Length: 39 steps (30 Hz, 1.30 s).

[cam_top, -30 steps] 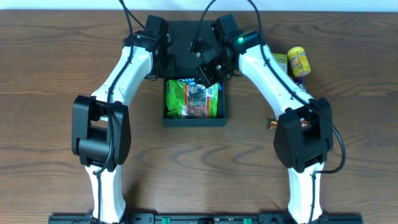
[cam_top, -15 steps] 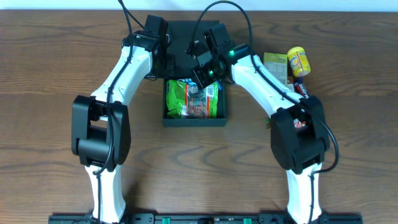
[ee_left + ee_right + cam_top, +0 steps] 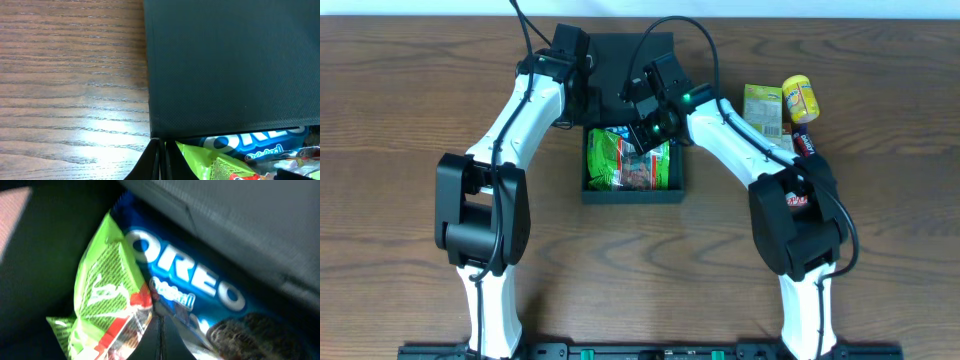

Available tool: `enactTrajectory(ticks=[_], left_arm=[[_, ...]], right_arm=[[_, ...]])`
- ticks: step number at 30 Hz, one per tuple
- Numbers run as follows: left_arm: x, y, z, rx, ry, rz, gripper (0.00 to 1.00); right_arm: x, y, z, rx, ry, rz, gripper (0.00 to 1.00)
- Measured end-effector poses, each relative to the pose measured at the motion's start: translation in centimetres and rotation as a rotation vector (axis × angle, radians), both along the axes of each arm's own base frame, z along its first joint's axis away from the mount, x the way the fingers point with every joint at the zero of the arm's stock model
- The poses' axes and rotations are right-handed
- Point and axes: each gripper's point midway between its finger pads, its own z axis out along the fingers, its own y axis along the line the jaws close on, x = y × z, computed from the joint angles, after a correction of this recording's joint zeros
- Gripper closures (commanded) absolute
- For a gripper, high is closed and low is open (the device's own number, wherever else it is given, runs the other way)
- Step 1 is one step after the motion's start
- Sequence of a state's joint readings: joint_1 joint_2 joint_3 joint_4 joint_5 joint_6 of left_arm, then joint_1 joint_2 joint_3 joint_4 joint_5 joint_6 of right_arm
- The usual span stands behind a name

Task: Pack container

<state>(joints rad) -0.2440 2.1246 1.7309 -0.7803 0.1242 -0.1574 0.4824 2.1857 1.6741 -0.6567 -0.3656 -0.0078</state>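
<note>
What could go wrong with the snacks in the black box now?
The blue Oreo packet lies right at the hinge edge of the lid, so it may get pinched when the container closes. The right arm's shut jaws are low over the Oreo and green packet; pushing harder might crush the cookies.

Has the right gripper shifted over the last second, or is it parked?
Yes. Against the container, which stayed put, the right gripper has slid slightly leftward in the overhead view, staying over the snack packets.
</note>
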Motion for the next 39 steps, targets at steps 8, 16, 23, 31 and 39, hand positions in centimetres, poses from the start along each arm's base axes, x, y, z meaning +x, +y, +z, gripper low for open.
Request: enactTrajectory(ticks=[8, 16, 23, 31, 39], left_arm=[[0.0, 0.0, 0.0, 0.000, 0.000, 0.000, 0.94], [0.0, 0.0, 0.0, 0.000, 0.000, 0.000, 0.94], [0.0, 0.0, 0.0, 0.000, 0.000, 0.000, 0.94], [0.0, 0.0, 0.0, 0.000, 0.000, 0.000, 0.94], [0.1, 0.2, 0.0, -0.007, 0.002, 0.006, 0.94]], right_arm=[[-0.8, -0.4, -0.4, -0.019, 0.030, 0.007, 0.99], [-0.5, -0.8, -0.7, -0.061, 0.013, -0.006, 0.99], [-0.1, 0.0, -0.2, -0.022, -0.009, 0.009, 0.99], [0.4, 2.1, 1.2, 0.099, -0.033, 0.038, 0.99], [0.1, 2.4, 1.4, 0.124, -0.007, 0.029, 0.99]])
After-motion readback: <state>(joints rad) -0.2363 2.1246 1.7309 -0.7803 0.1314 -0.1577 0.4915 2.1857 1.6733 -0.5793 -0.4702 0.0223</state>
